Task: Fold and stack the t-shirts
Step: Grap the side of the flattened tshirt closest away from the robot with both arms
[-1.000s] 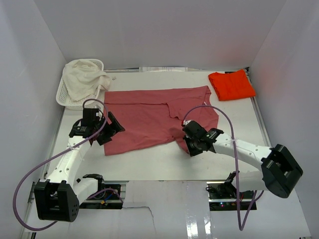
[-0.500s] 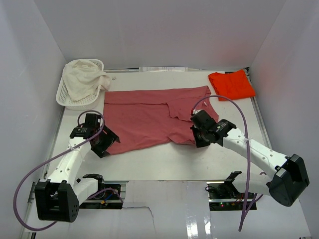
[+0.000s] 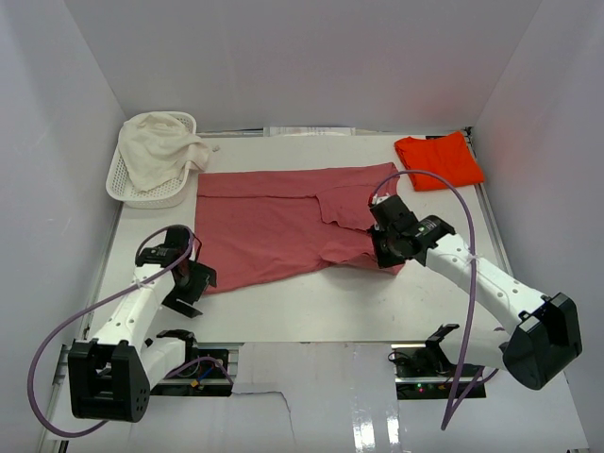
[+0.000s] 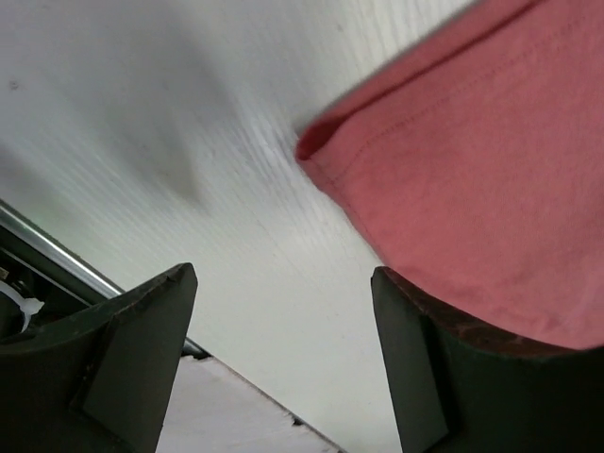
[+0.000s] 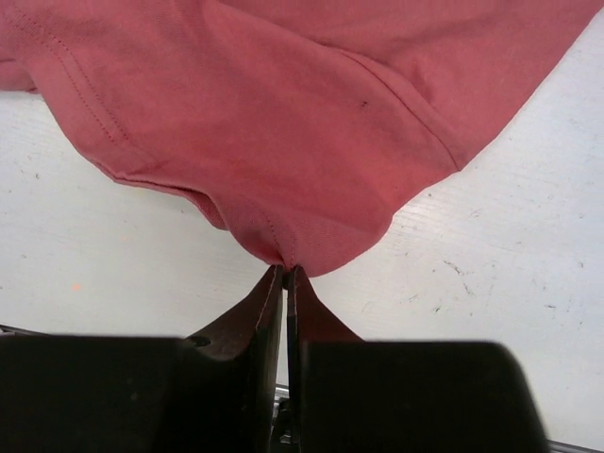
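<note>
Two shirts are on the table (image 3: 311, 307), and only one looks dealt with: the orange shirt (image 3: 439, 160) sits as a compact folded square in the upper right of the top view. The rose shirt (image 3: 274, 222) lies spread across the middle, mostly flat, its right part rumpled and partly doubled over. I'd say its fold is only beginning.

The right gripper (image 5: 286, 276) has its fingers pressed together on a pinch of the rose shirt's lower right hem, and the cloth bunches to a point where it is held. The left gripper (image 4: 281, 274) is spread wide over bare table by the shirt's lower left corner. One finger is at the cloth's edge and nothing is gripped.

By my reckoning, the left has to take its corner, the rose shirt needs folding down, and the two need stacking, since they sit well apart. A basket (image 3: 118, 184) holding a white cloth (image 3: 160, 146) sits at upper left, out of it.
</note>
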### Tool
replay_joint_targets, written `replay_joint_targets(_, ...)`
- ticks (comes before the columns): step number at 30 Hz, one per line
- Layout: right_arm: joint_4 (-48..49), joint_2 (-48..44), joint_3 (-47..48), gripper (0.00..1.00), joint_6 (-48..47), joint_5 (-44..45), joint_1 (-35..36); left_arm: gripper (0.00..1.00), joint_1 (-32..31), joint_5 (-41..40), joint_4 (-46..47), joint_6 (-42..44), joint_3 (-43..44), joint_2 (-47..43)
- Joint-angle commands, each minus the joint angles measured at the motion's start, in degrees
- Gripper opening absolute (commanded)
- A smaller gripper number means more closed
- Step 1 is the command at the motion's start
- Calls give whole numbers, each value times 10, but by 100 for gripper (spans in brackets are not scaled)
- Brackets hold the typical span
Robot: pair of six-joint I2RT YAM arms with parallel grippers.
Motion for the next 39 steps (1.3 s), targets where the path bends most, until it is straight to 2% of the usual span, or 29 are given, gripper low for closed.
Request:
replay_joint_targets(1,-3,7,30,8,-28,-15,-12,82,4,-61,-20,-104,-8,-29)
replay_joint_targets(5,2,14,31,8,-37,-32,-17,71,4,-80,-13,-153,-7,-36)
replay_joint_targets(7,4,15,31,8,-38,-39,-18,59,4,-86,-12,-165,-7,-32)
replay_joint_targets(22,4,1,21,8,-37,-56,-21,59,5,-79,62,-174,-21,50)
replay_joint_targets(27,4,-4,18,8,-37,-59,-23,51,5,-77,81,-173,-25,65)
replay_joint_targets(32,3,-8,14,8,-37,-63,-22,50,7,-84,90,-182,-28,71)
replay_joint_targets(38,-8,-20,20,8,-36,-67,-26,34,8,-85,107,-181,-38,81)
replay_joint_targets(39,-12,-23,21,8,-36,-68,-27,24,8,-81,110,-177,-39,83)
